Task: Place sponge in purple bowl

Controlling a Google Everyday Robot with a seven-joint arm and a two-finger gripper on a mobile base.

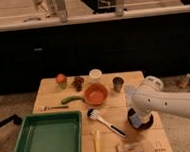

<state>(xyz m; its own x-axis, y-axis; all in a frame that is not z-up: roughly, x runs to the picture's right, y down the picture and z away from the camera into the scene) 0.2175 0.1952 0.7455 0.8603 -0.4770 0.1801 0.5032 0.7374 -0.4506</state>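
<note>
Right now the gripper (pixel 136 119) hangs over the purple bowl (pixel 149 124) at the table's right.
Its grip I cannot tell; the sponge (pixel 130 149) lies near, needing pickup first.

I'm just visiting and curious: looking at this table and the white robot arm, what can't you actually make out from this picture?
- The gripper: the white arm covers it in the camera view, above the purple bowl.
- The sponge: not identifiable, and whether the gripper holds anything I cannot tell.
- The purple bowl's inside: mostly blocked by the arm.
- The brown block at the table's front edge: too blurred to name.
- The small items by the orange bowl: too small to identify.
</note>
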